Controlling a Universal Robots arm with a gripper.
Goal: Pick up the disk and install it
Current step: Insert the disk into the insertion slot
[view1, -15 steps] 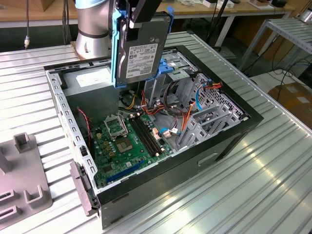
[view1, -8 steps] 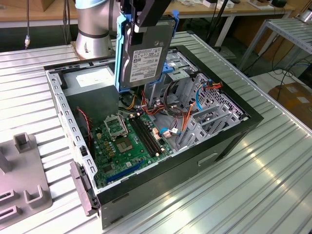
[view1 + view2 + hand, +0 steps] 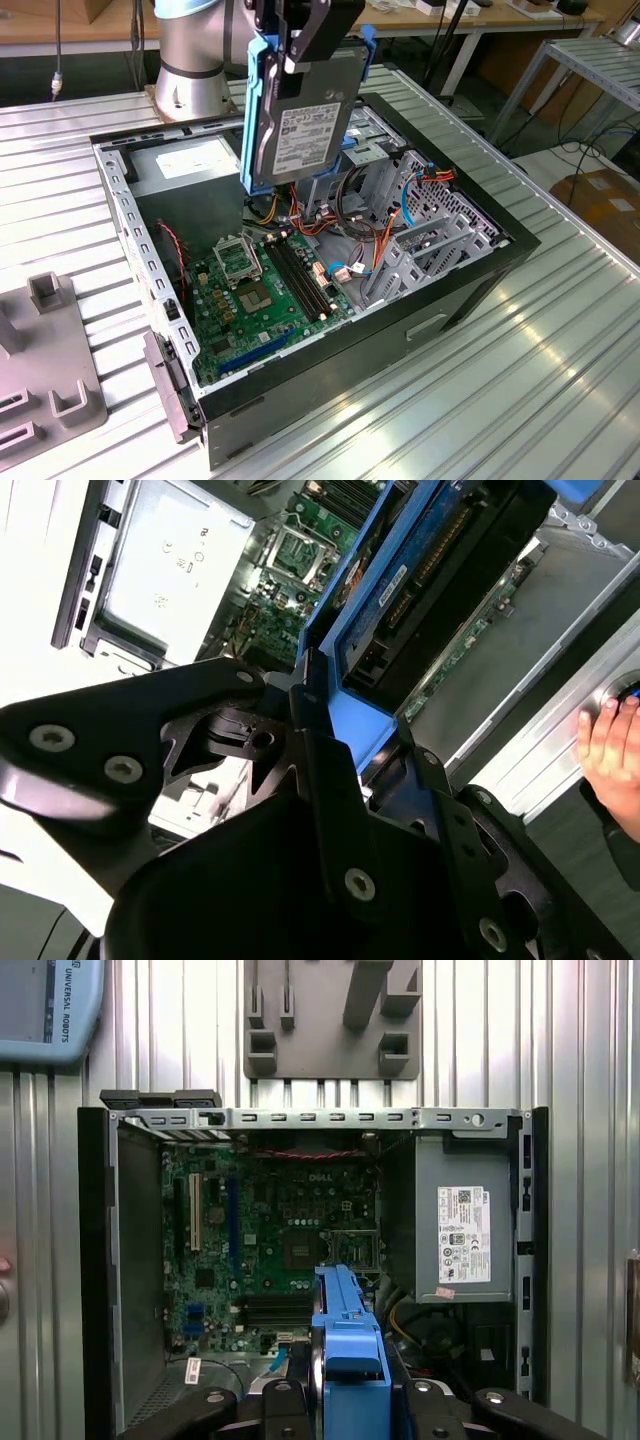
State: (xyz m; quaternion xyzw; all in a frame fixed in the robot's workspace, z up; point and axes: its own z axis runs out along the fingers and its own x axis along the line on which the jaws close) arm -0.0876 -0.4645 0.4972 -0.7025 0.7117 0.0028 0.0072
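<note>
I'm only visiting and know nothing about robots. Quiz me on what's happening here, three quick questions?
1. True or false: the disk already sits installed inside the computer case.
2. What grips the disk? A) a hook B) the end effector C) a magnet
3. Fill in: the plastic rail framing the disk is ____.
Key: 1 false, it hangs above the open case; 2 B; 3 blue.

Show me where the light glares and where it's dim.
Exterior view: white glare streaks the ribbed silver metal table; the grey metal hard drive in its blue plastic rail, held by the jaws, is evenly lit. Second wrist view: the table beside the grey metal power supply box is washed out white. First wrist view: the green circuit board sits dim inside the black computer case.
</note>
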